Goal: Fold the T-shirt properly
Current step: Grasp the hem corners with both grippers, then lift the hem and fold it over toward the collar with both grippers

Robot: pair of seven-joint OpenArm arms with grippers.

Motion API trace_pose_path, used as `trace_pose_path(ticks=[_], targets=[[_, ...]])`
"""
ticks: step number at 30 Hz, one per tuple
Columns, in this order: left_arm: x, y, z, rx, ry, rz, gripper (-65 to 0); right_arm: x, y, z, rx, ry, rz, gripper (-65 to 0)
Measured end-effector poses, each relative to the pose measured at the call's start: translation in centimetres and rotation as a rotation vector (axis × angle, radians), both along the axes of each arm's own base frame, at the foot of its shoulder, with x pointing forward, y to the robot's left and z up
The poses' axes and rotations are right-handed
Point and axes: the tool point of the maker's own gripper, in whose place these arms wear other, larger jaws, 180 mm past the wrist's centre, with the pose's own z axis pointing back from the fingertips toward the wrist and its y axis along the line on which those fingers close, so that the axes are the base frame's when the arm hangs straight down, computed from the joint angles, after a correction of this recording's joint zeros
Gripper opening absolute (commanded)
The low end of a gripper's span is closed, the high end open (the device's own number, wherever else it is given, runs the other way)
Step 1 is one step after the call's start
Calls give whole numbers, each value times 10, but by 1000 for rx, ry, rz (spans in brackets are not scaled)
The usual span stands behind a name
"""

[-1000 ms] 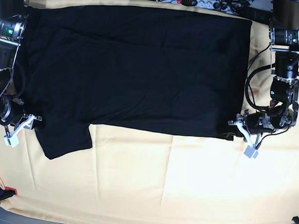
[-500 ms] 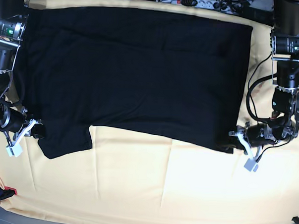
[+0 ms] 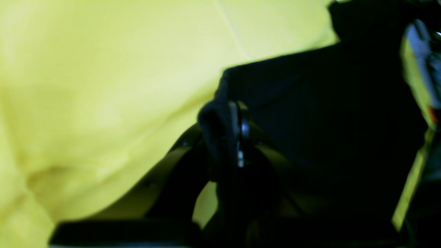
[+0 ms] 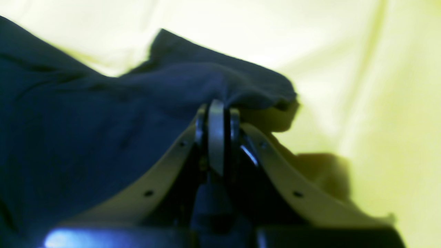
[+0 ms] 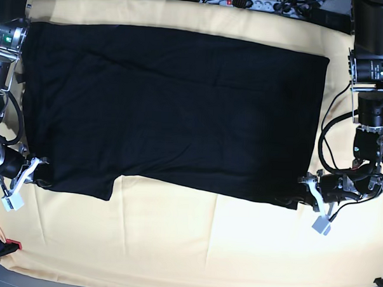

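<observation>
T-shirt (image 5: 180,111), black, lies spread across the middle and upper part of the base view, over a pale yellow cloth (image 5: 161,250) that shows along the bottom and sides of the frame. Its plain side faces up, and no print shows. The upper edge slants gently from the upper left of the frame down toward the upper right, and the lower edge sags in shallow waves across the centre. At the lower left of the shirt, a flap of fabric reaches down onto the cloth. The left tool (image 5: 302,194), at the right of the base view, is closed on the shirt's lower right corner; in the left wrist view a pinched fold of black fabric stands up between its fingers (image 3: 186,143). The right tool (image 5: 39,173), at the left of the base view, is closed on the shirt's lower left part, and the right wrist view shows the fabric gathered at its tips, with a loose bit of it draping over to the right. Soft creases run through the yellow cloth in both wrist views.
</observation>
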Motion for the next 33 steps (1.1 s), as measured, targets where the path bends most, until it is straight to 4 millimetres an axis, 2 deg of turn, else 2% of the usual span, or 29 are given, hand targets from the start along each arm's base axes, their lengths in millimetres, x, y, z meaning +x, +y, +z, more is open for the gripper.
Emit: trace_pose_path(ticks=[5, 9, 12, 16, 21, 26, 33], targets=[[-18, -1, 12, -80, 56, -68, -650, -29, 0, -16, -34, 68, 38, -650], [-25, 7, 22, -112, 66, -84, -650, -41, 3, -5, -105, 32, 89, -650], [-28, 10, 20, -101, 81, -95, -650, -48, 10, 4, -138, 2, 128, -650], [-29, 15, 21, -92, 80, -88, -650, -62, 0, -3, -194, 51, 141, -650], [-29, 25, 24, -83, 108, -52, -650, -68, -17, 0, -239, 71, 134, -650], [-29, 22, 32, -67, 87, -69, -650, -74, -29, 0, -278, 99, 134, -650], [-32, 22, 41, -40, 68, -75, -650, -76, -31, -1, -284, 111, 136, -650]])
